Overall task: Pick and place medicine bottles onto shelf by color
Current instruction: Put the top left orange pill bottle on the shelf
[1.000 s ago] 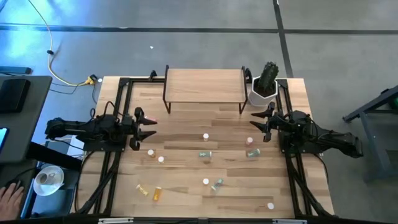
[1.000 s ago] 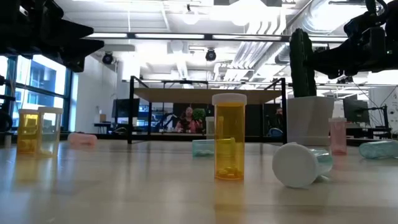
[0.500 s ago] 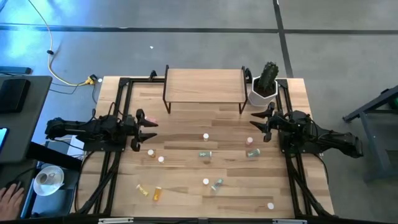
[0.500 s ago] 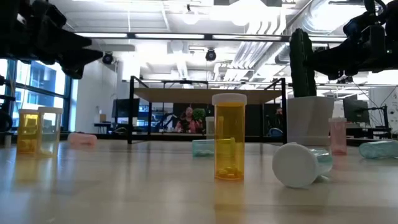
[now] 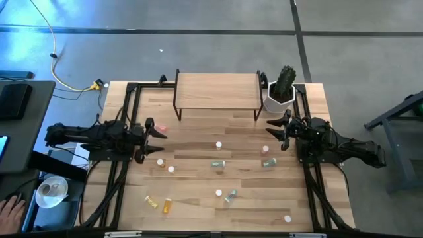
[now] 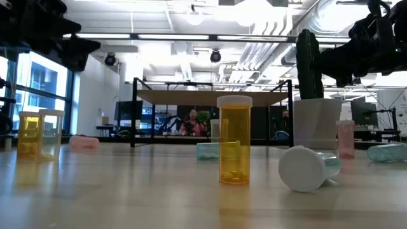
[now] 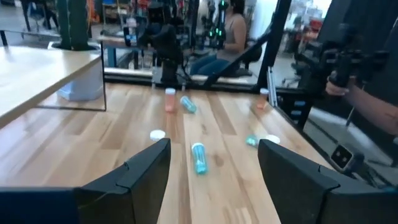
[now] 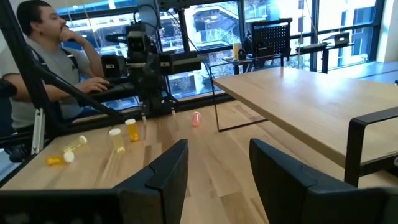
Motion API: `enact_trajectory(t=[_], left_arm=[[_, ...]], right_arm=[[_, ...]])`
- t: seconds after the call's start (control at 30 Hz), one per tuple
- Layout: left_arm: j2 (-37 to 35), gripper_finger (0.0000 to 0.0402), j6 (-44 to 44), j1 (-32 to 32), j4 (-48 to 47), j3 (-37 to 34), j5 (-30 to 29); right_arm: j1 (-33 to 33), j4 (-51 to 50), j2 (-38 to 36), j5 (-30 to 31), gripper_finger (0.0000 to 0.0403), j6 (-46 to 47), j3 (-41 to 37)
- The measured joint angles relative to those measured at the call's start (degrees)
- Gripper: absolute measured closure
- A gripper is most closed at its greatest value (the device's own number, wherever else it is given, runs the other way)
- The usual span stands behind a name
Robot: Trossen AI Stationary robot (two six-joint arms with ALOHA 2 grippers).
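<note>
Several small white-capped medicine bottles lie and stand scattered on the wooden table. Among them are an upright orange one [image 6: 234, 140], a green one on its side [image 5: 218, 163] and a pink one [image 5: 266, 150]. The shelf [image 5: 217, 92], a light-wood board on thin black legs, stands at the far edge with nothing on it. My left gripper [image 5: 158, 141] hovers open at the table's left, above and apart from the bottles [image 7: 199, 157]. My right gripper [image 5: 269, 129] hovers open at the right, near the cactus pot, with nothing between its fingers.
A white pot with a cactus [image 5: 282, 92] stands at the shelf's right end. Black frame rails run along the table's left [image 5: 122, 165] and right [image 5: 310, 185] sides. A person sits beyond the table in the right wrist view [image 8: 43, 68].
My left gripper has tipped its fingertips a little downward above the table's left side. No bottle has moved.
</note>
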Motion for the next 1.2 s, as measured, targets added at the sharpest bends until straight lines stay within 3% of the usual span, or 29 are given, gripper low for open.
enact_trajectory(t=[0.4,0.73,0.97,1.2], left_arm=[[14.5,0.017,-4.4,0.0,-7.3,12.9,-2.0],[27.0,0.017,-10.9,0.0,-29.9,29.2,-2.1],[32.2,0.017,-12.8,-2.0,-40.4,30.9,0.7],[37.5,0.017,-12.8,-6.5,-41.2,30.9,-0.1]], right_arm=[[0.0,-0.2,0.0,0.0,0.024,-0.1,0.0],[0.0,-0.2,0.0,0.0,0.024,0.0,0.0],[0.0,-0.2,0.0,0.0,0.024,0.0,0.0],[0.0,-0.2,0.0,0.0,0.024,0.0,0.0]])
